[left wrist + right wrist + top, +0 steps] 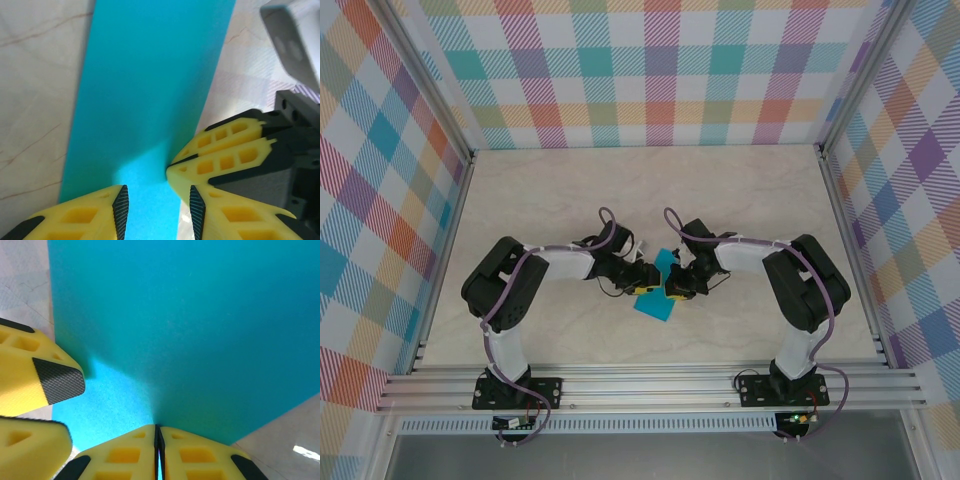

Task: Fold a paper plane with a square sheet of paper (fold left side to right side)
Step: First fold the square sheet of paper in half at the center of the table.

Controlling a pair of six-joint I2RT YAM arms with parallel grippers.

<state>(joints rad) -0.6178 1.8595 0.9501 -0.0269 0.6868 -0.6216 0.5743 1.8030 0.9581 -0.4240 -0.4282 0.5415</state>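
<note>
- Top external: the turquoise sheet of paper (653, 303) lies mid-table (620, 180), where the left gripper (644, 285) and the right gripper (675, 288) meet over it.
- Left wrist: the left jaws stand partly apart with the sheet running between them, not clamped.
- Right wrist: the right jaws are pressed together, pinching the sheet's near edge.

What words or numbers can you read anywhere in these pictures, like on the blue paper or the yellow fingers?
None can be read.
The plain turquoise-blue sheet of paper is unmarked.
The yellow plastic fingers carry no letters.
The small circuit board at the left arm's base is too small to read.
</note>
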